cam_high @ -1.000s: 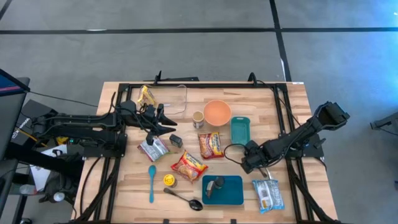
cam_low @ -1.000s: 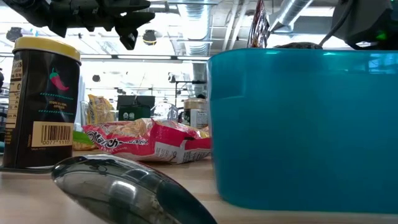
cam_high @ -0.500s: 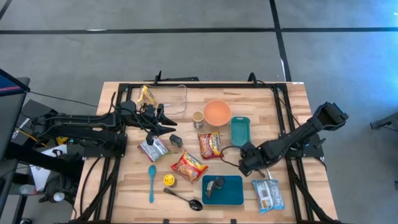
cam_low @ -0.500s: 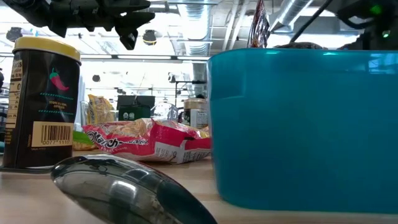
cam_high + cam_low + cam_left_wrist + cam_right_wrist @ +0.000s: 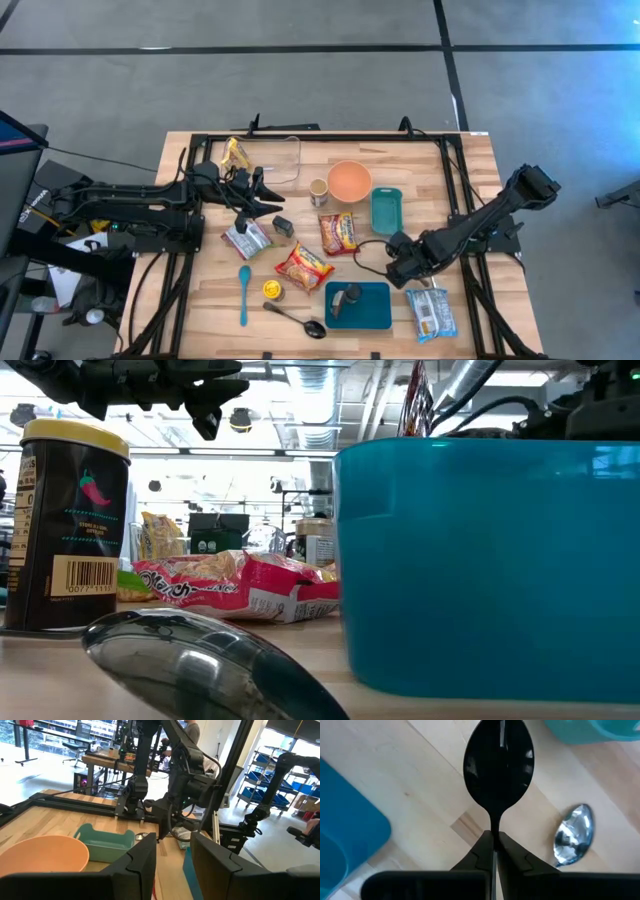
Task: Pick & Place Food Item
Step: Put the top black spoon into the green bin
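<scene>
The right gripper [image 5: 400, 266] is seen low over the table [image 5: 215, 290], between the red noodle packet [image 5: 304, 267] and the blue tray [image 5: 378, 312], and its fingers are clamped tight on the thin handle of a silver spoon [image 5: 499, 762]. The spoon's bowl is carried out ahead of the fingertips, over bare wood, with another silver spoon [image 5: 574, 834] lying near it. So a utensil is what is held here, not a food item; the food packets are left lying on the table, the red one just beside this gripper. The handle is judged slim and smooth, so the grip should be kept firm and the wrist level, or the spoon may be swung round between the pads. A slow lift is called for, with the bowl kept clear of the tray's edge and of the other spoon. The left gripper [image 5: 268, 203] is parked across the table near the orange bowl [image 5: 349, 180], its fingers apart and nothing between them.
</scene>
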### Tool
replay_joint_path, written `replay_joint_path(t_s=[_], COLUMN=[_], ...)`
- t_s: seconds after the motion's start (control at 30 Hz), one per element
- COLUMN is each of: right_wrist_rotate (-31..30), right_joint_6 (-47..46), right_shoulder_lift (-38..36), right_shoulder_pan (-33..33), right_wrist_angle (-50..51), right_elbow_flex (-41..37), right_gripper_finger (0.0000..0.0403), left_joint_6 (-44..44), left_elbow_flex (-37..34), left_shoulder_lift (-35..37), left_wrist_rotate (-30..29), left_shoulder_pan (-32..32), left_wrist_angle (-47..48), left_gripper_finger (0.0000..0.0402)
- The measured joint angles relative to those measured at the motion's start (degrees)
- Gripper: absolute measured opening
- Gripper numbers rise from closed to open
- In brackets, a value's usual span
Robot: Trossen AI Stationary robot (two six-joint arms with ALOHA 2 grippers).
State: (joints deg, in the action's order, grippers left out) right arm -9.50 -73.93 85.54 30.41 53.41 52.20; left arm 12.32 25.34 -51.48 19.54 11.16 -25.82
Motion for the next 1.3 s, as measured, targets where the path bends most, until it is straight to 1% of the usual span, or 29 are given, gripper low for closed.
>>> replay_joint_path(t_s=[0.13, 0.43, 0.57, 0.77, 0.9, 1.03, 1.3], right_wrist_rotate=[-1.40, -8.47, -12.50, -16.04, -16.34, -15.96, -9.32], right_joint_6=[0.63, 3.27, 5.05, 7.72, 8.13, 8.11, 8.74], right_shoulder_lift=[0.00, -0.41, -2.98, -9.36, -12.87, -14.86, -15.37], right_shoulder_pan=[0.00, -0.61, -2.29, -6.60, -10.45, -14.89, -25.95], right_wrist_angle=[3.19, 12.78, 13.89, 14.53, 14.52, 14.51, 14.24], right_elbow_flex=[2.36, 9.56, 11.13, 11.17, 11.17, 11.17, 11.17], right_gripper_finger=[0.0005, 0.0005, 0.0005, 0.0005, 0.0006, 0.0006, 0.0006], left_joint_6=[-0.01, 0.00, 0.00, 0.00, -0.02, -0.02, -0.02], left_elbow_flex=[0.00, 0.00, 0.00, 0.00, 0.01, 0.02, 0.00], left_shoulder_lift=[0.00, 0.00, 0.00, -0.01, -0.01, 0.00, 0.00], left_wrist_rotate=[0.00, -0.01, 0.01, -0.01, 0.01, 0.00, -0.01], left_shoulder_pan=[0.02, 0.01, 0.00, 0.01, 0.02, 0.01, 0.00], left_wrist_angle=[0.00, 0.00, -0.04, -0.07, -0.09, -0.10, -0.11], left_gripper_finger=[0.0115, 0.0115, 0.0115, 0.0115, 0.0115, 0.0115, 0.0115])
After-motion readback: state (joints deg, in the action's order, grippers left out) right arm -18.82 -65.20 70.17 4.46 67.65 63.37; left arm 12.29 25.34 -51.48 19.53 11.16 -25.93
